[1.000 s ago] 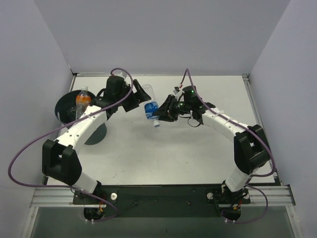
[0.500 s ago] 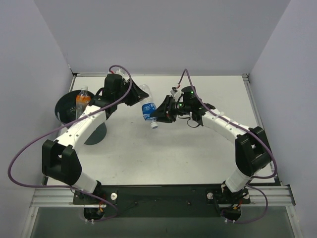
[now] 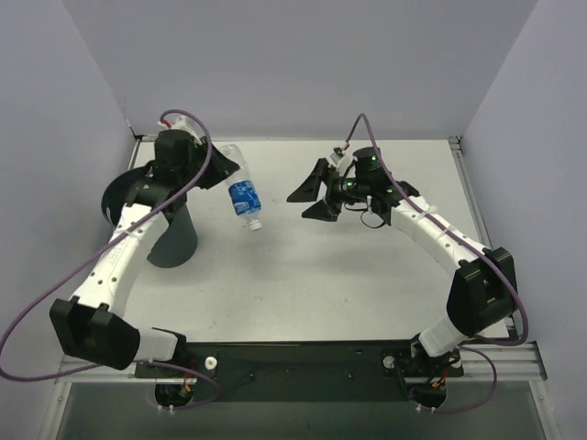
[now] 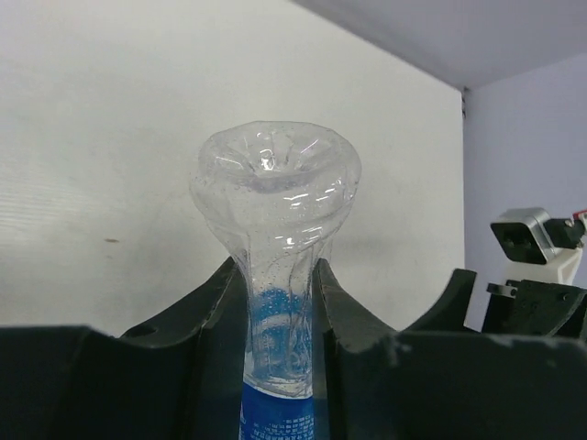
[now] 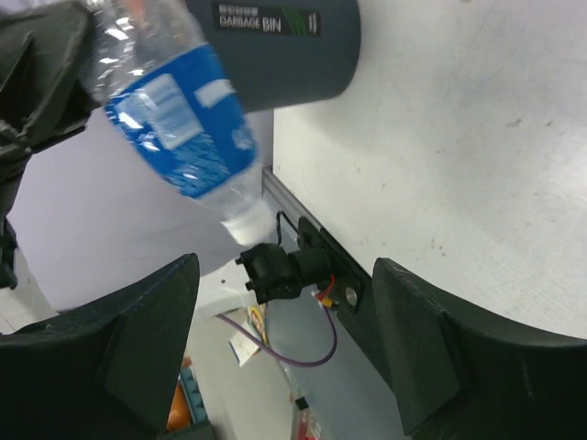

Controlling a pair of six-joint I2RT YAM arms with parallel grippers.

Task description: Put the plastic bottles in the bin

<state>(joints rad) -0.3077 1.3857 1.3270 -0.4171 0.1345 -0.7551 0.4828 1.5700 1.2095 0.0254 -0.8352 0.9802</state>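
Observation:
A clear plastic bottle (image 3: pixel 243 197) with a blue label and white cap hangs cap-down above the table, just right of the bin (image 3: pixel 174 243). My left gripper (image 3: pixel 215 167) is shut on the bottle's clear bottom end. In the left wrist view the bottle (image 4: pixel 275 275) is squeezed thin between the black fingers (image 4: pixel 358 339), its base flaring above them. My right gripper (image 3: pixel 309 197) stands open to the right of the bottle, apart from it. From the right wrist the bottle (image 5: pixel 179 128) hangs beyond my right gripper (image 5: pixel 284 344), in front of the dark bin (image 5: pixel 284 46).
The bin stands at the table's left edge near the side wall, partly covered by the left arm (image 3: pixel 138 220). Purple cables loop off both arms. The table's metal rail (image 3: pixel 303 353) runs along the near edge.
The left gripper shut on the bottle and carried it left toward the bin. The right gripper let go of it, opened and drew back to the right. The left arm now covers the bin's opening.

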